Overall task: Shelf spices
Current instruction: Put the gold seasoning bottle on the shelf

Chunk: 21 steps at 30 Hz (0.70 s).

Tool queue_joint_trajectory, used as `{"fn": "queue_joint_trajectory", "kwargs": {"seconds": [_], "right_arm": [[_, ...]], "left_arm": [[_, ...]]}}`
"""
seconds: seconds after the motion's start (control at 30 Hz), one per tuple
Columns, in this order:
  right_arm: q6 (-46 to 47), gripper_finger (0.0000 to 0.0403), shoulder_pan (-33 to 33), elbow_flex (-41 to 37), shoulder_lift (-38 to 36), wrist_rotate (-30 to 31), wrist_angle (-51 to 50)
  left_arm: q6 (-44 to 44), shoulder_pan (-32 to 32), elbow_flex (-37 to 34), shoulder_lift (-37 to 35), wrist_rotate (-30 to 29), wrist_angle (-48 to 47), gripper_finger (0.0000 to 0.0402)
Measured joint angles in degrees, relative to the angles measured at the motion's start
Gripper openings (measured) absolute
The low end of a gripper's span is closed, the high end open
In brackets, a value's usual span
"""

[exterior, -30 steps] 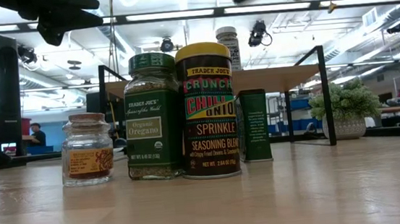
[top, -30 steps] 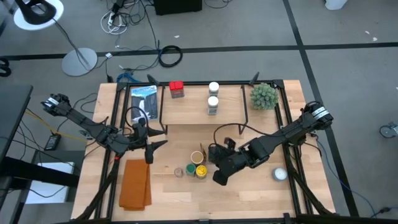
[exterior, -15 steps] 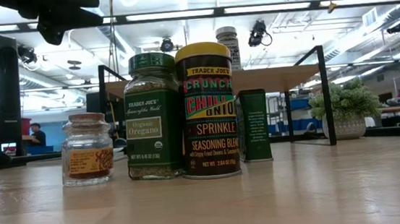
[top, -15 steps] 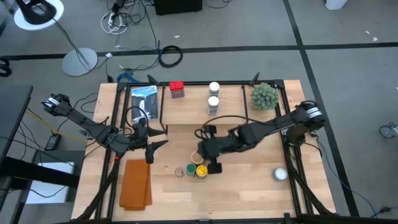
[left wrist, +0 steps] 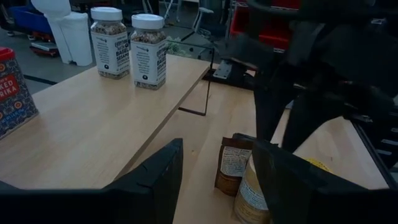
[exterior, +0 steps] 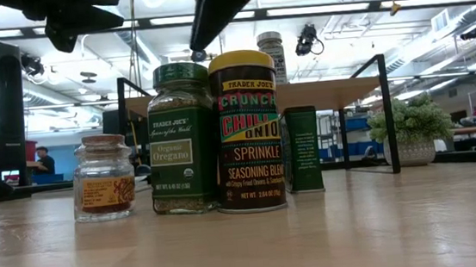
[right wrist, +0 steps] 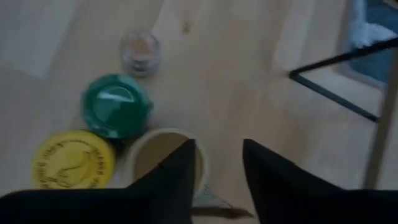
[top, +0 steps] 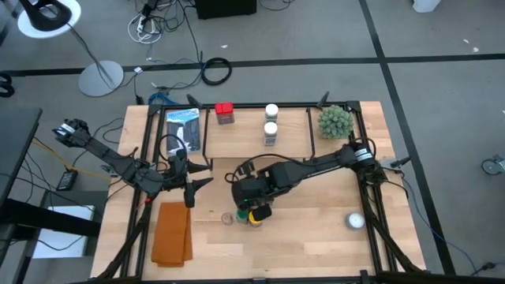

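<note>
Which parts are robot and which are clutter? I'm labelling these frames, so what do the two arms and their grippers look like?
Both arms are dark, slim and jointed, with thin black cables looping off them. The left gripper ends in two flat, tapering black fingers. The right gripper hangs from a bulkier black wrist block; its fingers are matte, dark and unmarked.

We see a light-wood table (top: pixel 316 237) carrying a shelf (top: pixel 245 142) at its far edge. On the shelf stand a red tin (top: pixel 224 113) and two white-lidded jars (top: pixel 271 122). On the table lie an orange cloth (top: pixel 171 233) near the left edge, a jar cluster (top: pixel 245 215) at centre, a white round object (top: pixel 355 222) and a green plant ball (top: pixel 334 121) near the right edge.
</note>
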Motion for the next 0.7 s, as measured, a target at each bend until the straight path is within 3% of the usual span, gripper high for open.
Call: {"fn": "queue_joint_trajectory", "kwargs": {"seconds": [0.13,0.43,0.53,0.7], "right_arm": [[-2.86,0.0211,0.19,0.54,0.13,-3.22,-2.21],[-15.49,0.0338,0.23,-1.98,0.24,-3.14,-2.21],[-18.82,0.0358,0.23,-3.72,0.15,-3.14,-0.06],[-22.68,0.0357,0.25,-6.49,0.15,-3.95,2.24]], "left_arm": [[0.0,0.0,0.0,0.0,-0.01,0.0,0.0198],[0.0,0.0,0.0,0.0,-0.01,0.09,0.0198],[0.0,0.0,0.0,0.0,-0.01,0.65,0.0198],[0.0,0.0,0.0,0.0,-0.01,0.9,0.0198]]}}
